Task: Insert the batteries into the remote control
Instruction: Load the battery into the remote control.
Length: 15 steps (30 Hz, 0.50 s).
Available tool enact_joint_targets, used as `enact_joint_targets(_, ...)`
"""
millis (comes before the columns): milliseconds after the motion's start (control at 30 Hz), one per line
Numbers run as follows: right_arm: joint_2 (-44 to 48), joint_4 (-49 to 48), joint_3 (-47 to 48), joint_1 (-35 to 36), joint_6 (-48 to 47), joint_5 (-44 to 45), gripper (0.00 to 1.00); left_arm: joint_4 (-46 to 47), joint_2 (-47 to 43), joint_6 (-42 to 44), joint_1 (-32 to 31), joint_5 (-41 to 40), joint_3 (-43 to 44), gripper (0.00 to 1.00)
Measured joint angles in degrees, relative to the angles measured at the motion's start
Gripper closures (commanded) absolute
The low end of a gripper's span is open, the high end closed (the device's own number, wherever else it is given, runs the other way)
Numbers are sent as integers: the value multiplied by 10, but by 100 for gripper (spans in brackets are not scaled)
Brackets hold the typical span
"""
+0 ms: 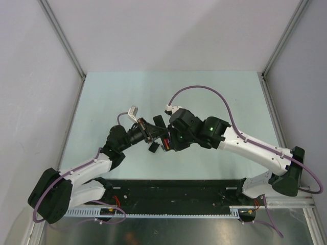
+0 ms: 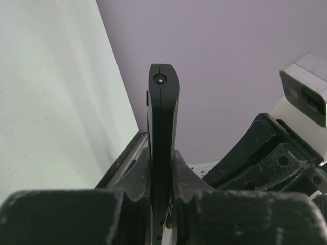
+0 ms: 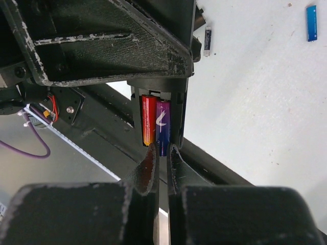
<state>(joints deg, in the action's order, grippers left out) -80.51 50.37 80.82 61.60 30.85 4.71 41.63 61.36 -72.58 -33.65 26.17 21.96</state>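
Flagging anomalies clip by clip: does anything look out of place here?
Nothing looks damaged. The remote holds a mismatched pair, a red-orange battery beside a purple battery; a spare battery and a blue one lie loose on the table.

Pale table [image 3: 265, 102] carries a loose battery [image 3: 207, 41] and a blue one.

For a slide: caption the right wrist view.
Right gripper at the end of the purple battery, beside the red-orange battery in the remote control.
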Motion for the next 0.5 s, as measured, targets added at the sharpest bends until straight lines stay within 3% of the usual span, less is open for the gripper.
enact_joint_targets(500,-31,85,81,-6,-1,9,100,2,29,-74,0,12,28,100)
